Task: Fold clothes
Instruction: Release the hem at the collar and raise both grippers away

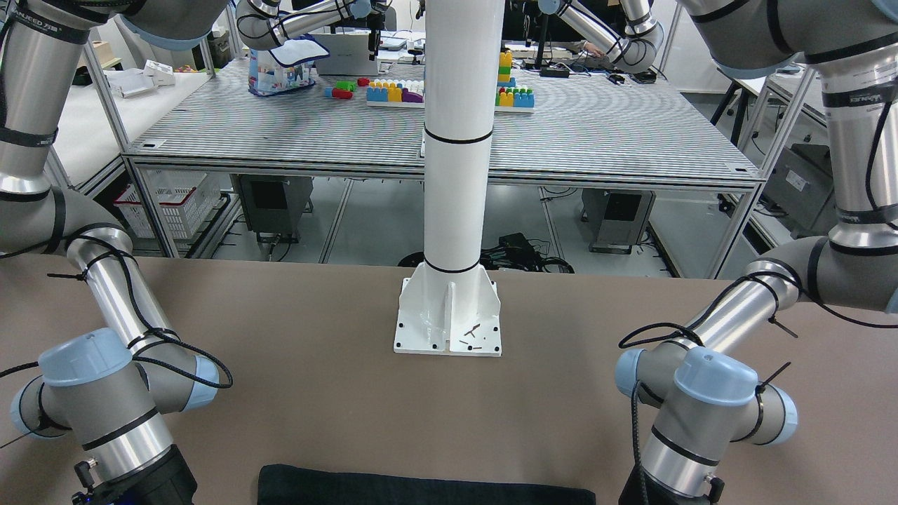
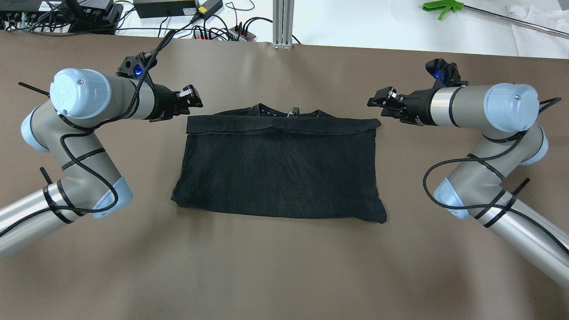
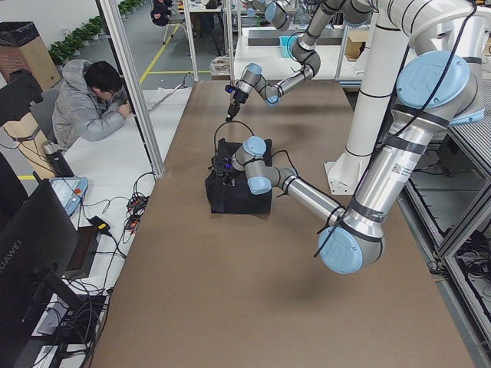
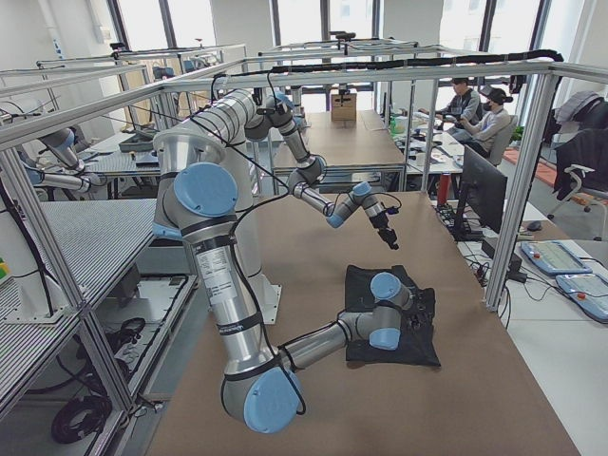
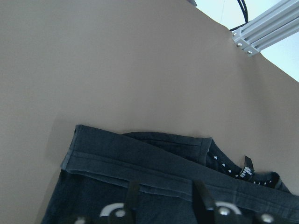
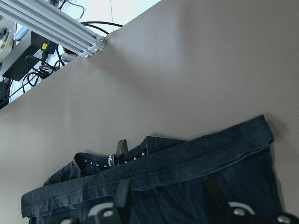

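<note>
A black garment [image 2: 280,169] lies folded into a rectangle on the brown table [image 2: 284,266], its collar at the far edge. My left gripper [image 2: 192,98] hovers just beside the garment's far left corner, open and empty. My right gripper [image 2: 378,101] hovers just beside the far right corner, open and empty. In the left wrist view the fingers [image 5: 133,196] stand apart over the garment's [image 5: 140,163] folded hem. In the right wrist view the fingers [image 6: 122,191] stand apart over the garment's [image 6: 187,158] hem. Only the garment's edge [image 1: 421,491] shows in the front-facing view.
The white column base [image 1: 449,315] stands at the robot's side of the table. Cables and power strips [image 2: 213,31] and an aluminium post [image 2: 283,22] lie past the far edge. An operator [image 3: 96,107] sits beyond that edge.
</note>
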